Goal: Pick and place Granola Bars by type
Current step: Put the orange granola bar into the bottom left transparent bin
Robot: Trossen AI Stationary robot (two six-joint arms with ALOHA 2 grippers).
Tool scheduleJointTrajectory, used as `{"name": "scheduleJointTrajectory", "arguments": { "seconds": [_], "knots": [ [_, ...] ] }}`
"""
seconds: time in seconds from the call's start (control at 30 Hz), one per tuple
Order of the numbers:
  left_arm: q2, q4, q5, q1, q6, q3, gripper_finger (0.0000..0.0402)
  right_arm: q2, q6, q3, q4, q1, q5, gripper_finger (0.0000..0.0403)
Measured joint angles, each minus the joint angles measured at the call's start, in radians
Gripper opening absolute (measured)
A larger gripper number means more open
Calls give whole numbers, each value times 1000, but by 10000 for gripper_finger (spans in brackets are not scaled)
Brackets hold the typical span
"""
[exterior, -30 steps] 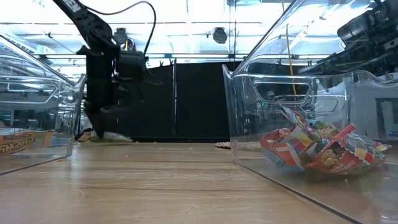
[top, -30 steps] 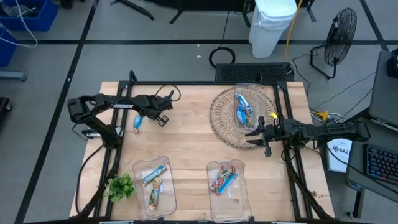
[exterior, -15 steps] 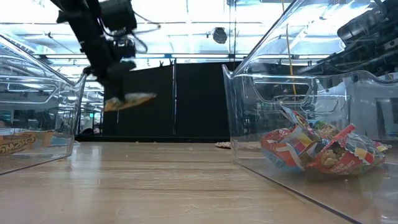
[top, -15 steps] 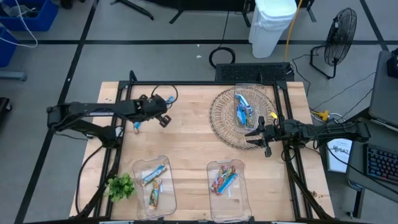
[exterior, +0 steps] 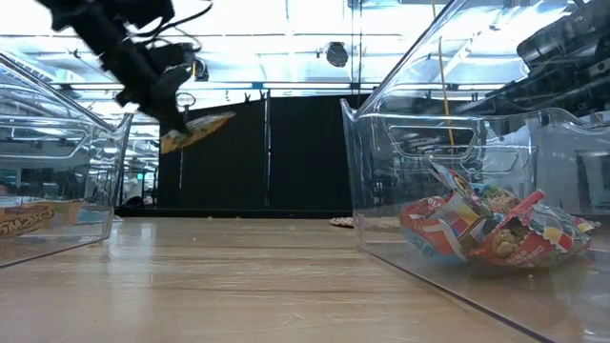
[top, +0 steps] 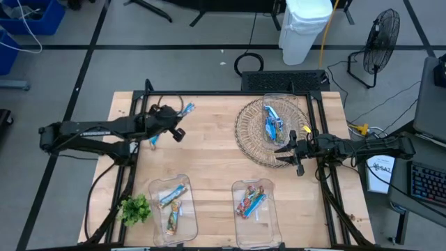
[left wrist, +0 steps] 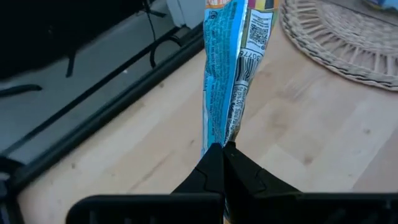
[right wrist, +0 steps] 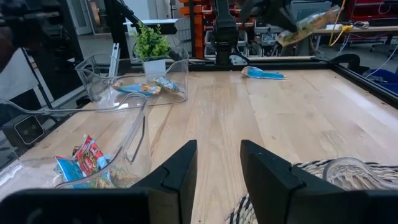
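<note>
My left gripper (top: 179,113) is above the table's far left part, shut on a blue Granola Bar (left wrist: 231,68), which also shows in the low view (exterior: 197,130). A second blue bar (top: 153,139) lies flat on the wood near it. More blue bars (top: 271,123) lie in a clear dish on the wicker basket (top: 248,134). The near left bin (top: 155,209) holds blue bars. The near right bin (top: 272,213) holds multicoloured ones (exterior: 481,229). My right gripper (top: 288,148) stands open at the basket's near right rim, with nothing between its fingers (right wrist: 180,163). My left gripper pinches the blue bar by one end of its wrapper (left wrist: 221,142) between its two fingertips. The fingers come from the table's left, slanting down. The bar sticks out ahead of them, along their line, its free end (exterior: 223,119) tilted up, lifted clear of the table.
A green leafy sprig (top: 134,208) stands at the near left corner beside the left bin. Bare wood lies in the middle of the table (top: 209,150), between the basket and the bins. A black frame (top: 209,94) runs along the far edge.
My left gripper has risen from the table with the blue bar and drawn back toward the far left. It has tipped from pointing steeply down to a shallower slant. The bar is lifted clear. The other blue bar has stayed on the wood.
</note>
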State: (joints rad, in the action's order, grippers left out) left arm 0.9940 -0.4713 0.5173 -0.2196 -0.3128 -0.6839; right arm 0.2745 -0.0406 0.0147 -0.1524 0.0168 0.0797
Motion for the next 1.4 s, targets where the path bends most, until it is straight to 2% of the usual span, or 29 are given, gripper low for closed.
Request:
{"name": "scheduleJointTrajectory", "arguments": {
  "seconds": [0.23, 0.37, 0.47, 0.53, 0.63, 0.83, 0.9, 1.17, 1.4],
  "knots": [
    [-253, 187, -26, -38, -93, 281, 0, 0, 0, 0, 0, 0, 0, 114],
    [-393, 255, -49, -41, -135, 378, 0, 0, 0, 0, 0, 0, 0, 114],
    [-480, 307, -112, -38, -113, 413, 0, 0, 0, 0, 0, 0, 0, 114],
    [-531, 338, -211, -31, -70, 422, 1, 0, 0, 0, 0, 0, 0, 114],
    [-579, 382, -419, -7, 1, 424, 2, 0, 0, 0, 0, 0, 0, 114],
    [-589, 540, -791, 93, 113, 424, 1, 0, 0, 0, 0, 0, 0, 114],
    [-589, 576, -875, 137, 150, 424, 1, 0, 0, 0, 0, 0, 0, 114],
    [-581, 596, -879, 280, 164, 424, 2, 0, 0, 0, 0, 0, 0, 114],
    [-567, 603, -789, 358, 145, 424, 3, 0, 0, 0, 0, 0, 0, 114]
  ]
}}
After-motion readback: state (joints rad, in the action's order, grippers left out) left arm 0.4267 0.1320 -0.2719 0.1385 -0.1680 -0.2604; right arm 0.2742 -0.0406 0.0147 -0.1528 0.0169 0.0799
